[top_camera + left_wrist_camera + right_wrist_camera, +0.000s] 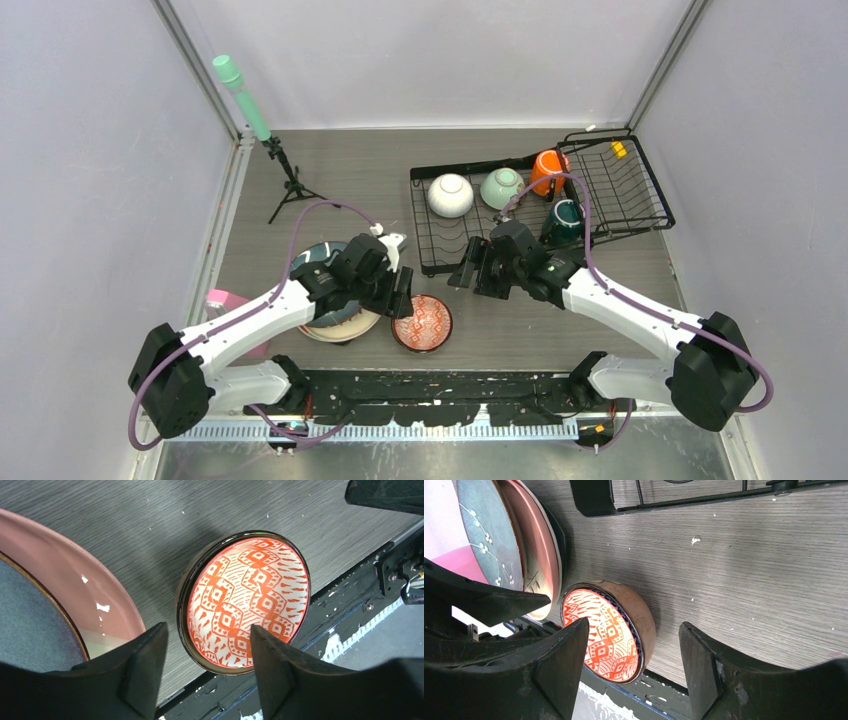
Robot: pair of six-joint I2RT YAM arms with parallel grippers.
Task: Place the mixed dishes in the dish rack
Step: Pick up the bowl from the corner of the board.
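Worktop (350, 180) of grey wood grain; rack (655, 190) at its far right corner, with white bowl (450, 195) and mint bowl (501, 187) side by side in the left section, orange mug (549, 170) behind, teal mug (563, 222) nearer; towards the near left corner, teal plate (30, 615) stacked on pink plate (90, 595), partly hidden under the left arm; patterned bowl (422, 323) upright just beside the plates, close to the near edge, brown outside, orange-red within; tripod (290, 185) in the far left corner; left gripper (206, 632) above the bowl's plate side, jaws spread, holding nothing; right gripper (634, 630) off the rack's near left corner, jaws spread wide, likewise empty.
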